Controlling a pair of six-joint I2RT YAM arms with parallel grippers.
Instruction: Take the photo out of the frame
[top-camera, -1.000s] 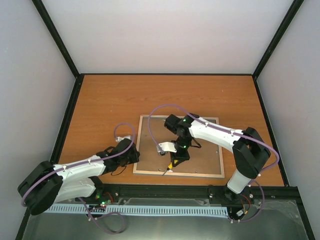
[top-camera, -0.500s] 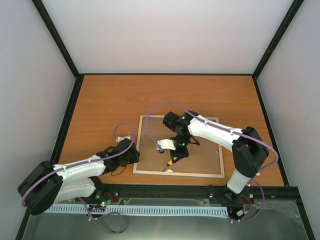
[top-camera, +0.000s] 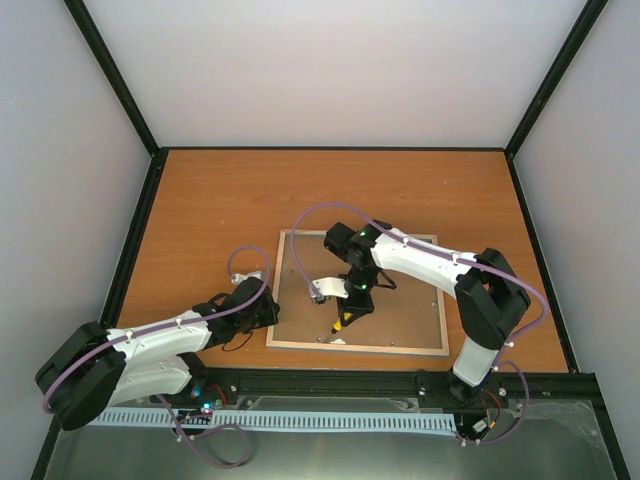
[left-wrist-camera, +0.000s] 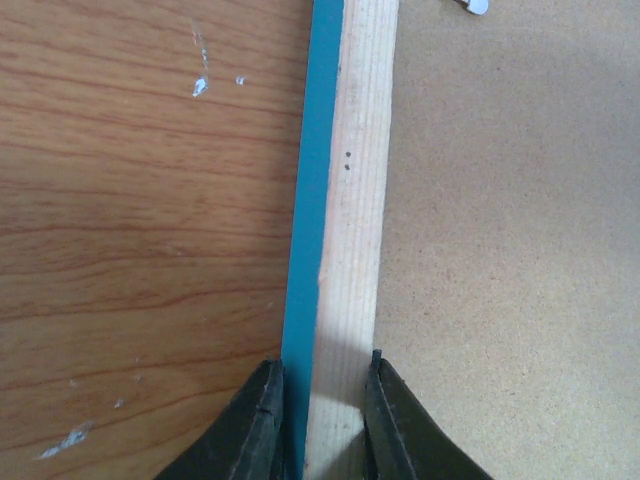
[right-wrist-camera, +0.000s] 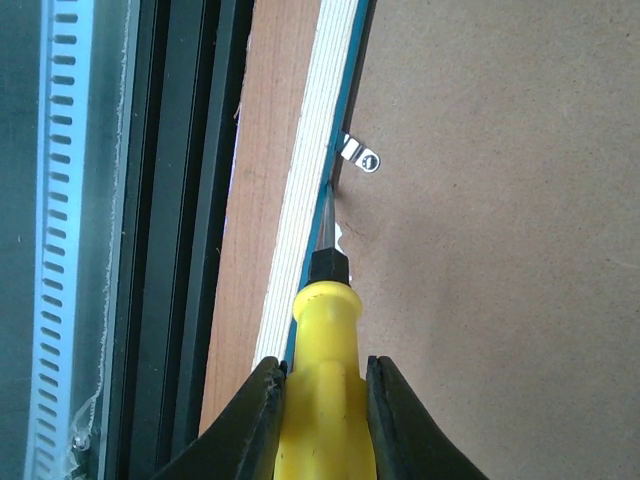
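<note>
The frame (top-camera: 290, 240) lies face down on the table with its plain brown backing board (top-camera: 400, 310) up. The photo is hidden under the board. My left gripper (top-camera: 268, 312) is shut on the frame's left rail; its pale wood back (left-wrist-camera: 350, 200) and blue edge (left-wrist-camera: 312, 200) show between the fingers. My right gripper (top-camera: 352, 312) is shut on a yellow-handled screwdriver (right-wrist-camera: 325, 400). The screwdriver's tip (right-wrist-camera: 328, 215) touches the seam between board and near rail, beside a small metal retaining tab (right-wrist-camera: 360, 155). The screwdriver also shows in the top view (top-camera: 340, 325).
The wooden table (top-camera: 220, 200) is walled by white panels with black posts. A black rail (top-camera: 400, 380) and a slotted white cable duct (right-wrist-camera: 60, 250) run along the near edge. Another metal tab (left-wrist-camera: 470, 5) sits on the board near the left rail.
My right gripper has moved only slightly with the screwdriver. The left arm has not moved.
</note>
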